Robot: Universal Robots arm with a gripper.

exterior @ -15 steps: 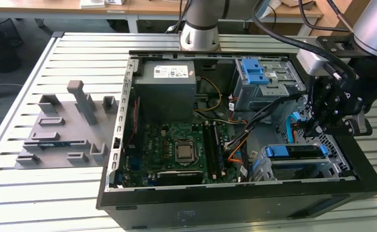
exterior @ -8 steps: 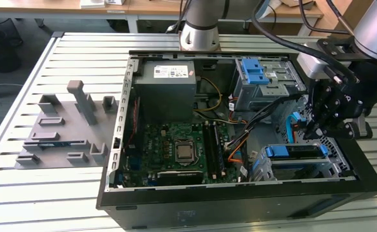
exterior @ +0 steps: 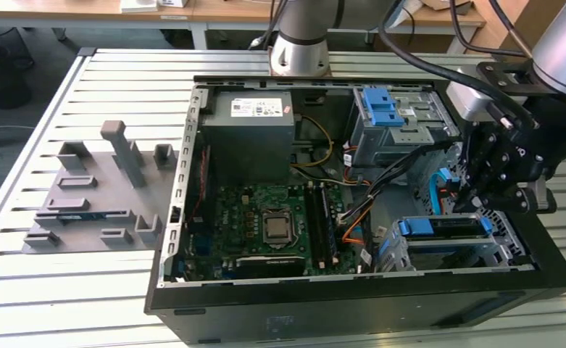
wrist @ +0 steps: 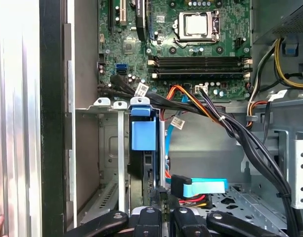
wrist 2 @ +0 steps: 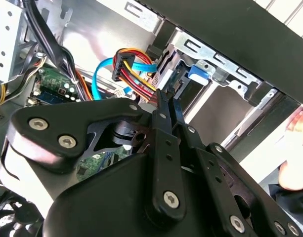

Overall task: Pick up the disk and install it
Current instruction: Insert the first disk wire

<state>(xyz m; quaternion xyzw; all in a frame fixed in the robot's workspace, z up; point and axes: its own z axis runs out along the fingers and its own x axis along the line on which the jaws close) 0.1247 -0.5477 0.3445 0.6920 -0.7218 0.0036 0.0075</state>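
In the exterior view we are looking at the open computer case [exterior: 181, 217] on the slatted table [exterior: 80, 290], with the gripper [exterior: 476, 199] hanging just beside the drive cage [exterior: 510, 243] in a front corner; the disk [exterior: 442, 227] is sitting in that cage, blue rails showing. The white sticker [exterior: 259, 107] on the grey box is carrying print too fine for us to read. In the second wrist view the gripper [wrist 2: 168, 96] is looking clenched, with nothing we can make out between its tips, and it is pointing past the bundle of cables [wrist 2: 134, 66]. That is our worry: any push here could be snagging those wires, and a hand [wrist 2: 299, 143] is lingering at the case edge. In the first wrist view the disk [wrist: 143, 131] is standing edge-on in the cage, the gripper [wrist: 160, 195] close by; a skewed push could be jamming it in its rails. The small cable tags [wrist: 141, 89] are not legible.
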